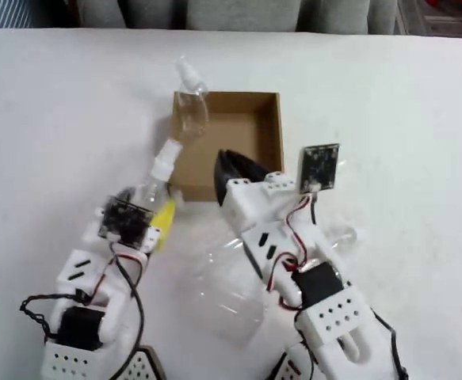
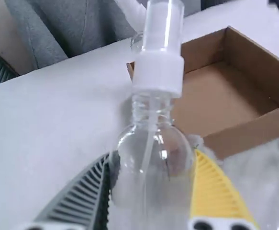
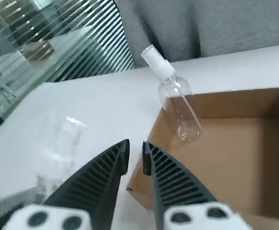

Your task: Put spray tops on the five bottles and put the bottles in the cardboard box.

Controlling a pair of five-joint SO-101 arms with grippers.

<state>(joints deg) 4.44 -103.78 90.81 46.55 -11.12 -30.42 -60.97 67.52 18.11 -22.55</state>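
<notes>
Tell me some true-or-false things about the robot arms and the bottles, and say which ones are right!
1. The left gripper holds a bottle with a spray top on. True.
2. The cardboard box is full with five bottles. False: just one leaning bottle rests at its corner, and the floor beside it is bare.
3. The right gripper is carrying a bottle. False: there is nothing in the narrow gap between its fingers.
4. The leaning bottle has a white sprayer on. True.
</notes>
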